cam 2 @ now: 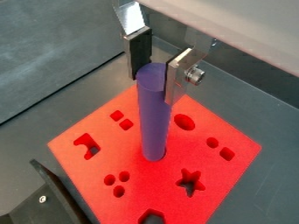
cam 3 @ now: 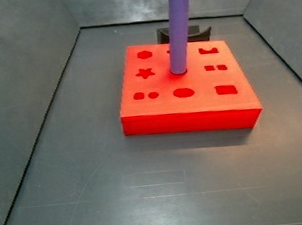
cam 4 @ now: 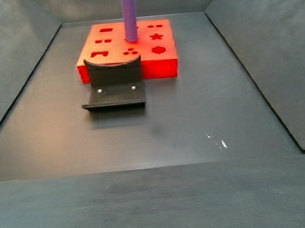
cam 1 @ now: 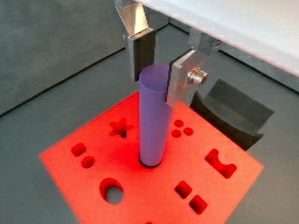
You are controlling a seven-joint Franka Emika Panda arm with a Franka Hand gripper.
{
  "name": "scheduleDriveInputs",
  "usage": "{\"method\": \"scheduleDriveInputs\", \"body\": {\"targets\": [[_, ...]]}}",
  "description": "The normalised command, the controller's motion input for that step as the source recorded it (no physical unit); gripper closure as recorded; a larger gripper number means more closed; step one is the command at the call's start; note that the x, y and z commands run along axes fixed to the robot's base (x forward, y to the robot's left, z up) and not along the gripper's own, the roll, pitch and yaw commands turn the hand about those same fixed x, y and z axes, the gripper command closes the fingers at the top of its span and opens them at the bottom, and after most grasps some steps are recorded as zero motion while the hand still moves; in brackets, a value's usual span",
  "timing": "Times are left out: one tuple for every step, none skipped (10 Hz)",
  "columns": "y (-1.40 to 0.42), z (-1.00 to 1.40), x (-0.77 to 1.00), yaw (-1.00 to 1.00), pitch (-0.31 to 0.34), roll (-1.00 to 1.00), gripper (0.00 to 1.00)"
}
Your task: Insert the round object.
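The round object, a slim purple cylinder (cam 1: 152, 122), stands upright with its lower end in the middle of the red block (cam 1: 93, 149). It shows the same way in the other wrist view (cam 2: 152, 118) and in both side views (cam 3: 177, 32) (cam 4: 129, 13). My gripper (cam 1: 158, 77) is at the cylinder's top end, with a finger on either side of it, and looks shut on it; it also shows in the other wrist view (cam 2: 156, 77). The gripper just shows at the top edge of one side view and is out of frame in the other. The red block (cam 3: 194, 105) has several shaped holes.
The dark fixture (cam 4: 113, 89) stands on the floor right against one side of the red block (cam 4: 157, 55); it also shows in a wrist view (cam 1: 233, 109). Grey walls enclose the dark floor (cam 3: 65, 173) on all sides.
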Motion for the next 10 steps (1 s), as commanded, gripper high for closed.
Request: {"method": "scheduleDriveInputs", "body": {"targets": [[0.00, -0.30, 0.20, 0.07, 0.003, 0.16, 1.00], [0.00, -0.25, 0.23, 0.07, 0.014, 0.15, 1.00], [0.00, -0.20, 0.27, 0.09, 0.017, 0.15, 1.00], [0.00, -0.21, 0.16, 0.03, 0.010, 0.09, 1.00], [-0.03, -0.03, 0.00, 0.00, 0.000, 0.00, 1.00], [-0.08, -0.54, 0.00, 0.00, -0.076, 0.02, 1.00], [-0.07, -0.83, 0.00, 0.00, -0.081, 0.16, 1.00], [-0.09, -0.85, 0.00, 0.00, -0.040, 0.26, 1.00], [-0.09, -0.81, 0.00, 0.00, -0.026, 0.28, 1.00], [-0.10, -0.83, 0.00, 0.00, -0.026, 0.27, 1.00]]}}
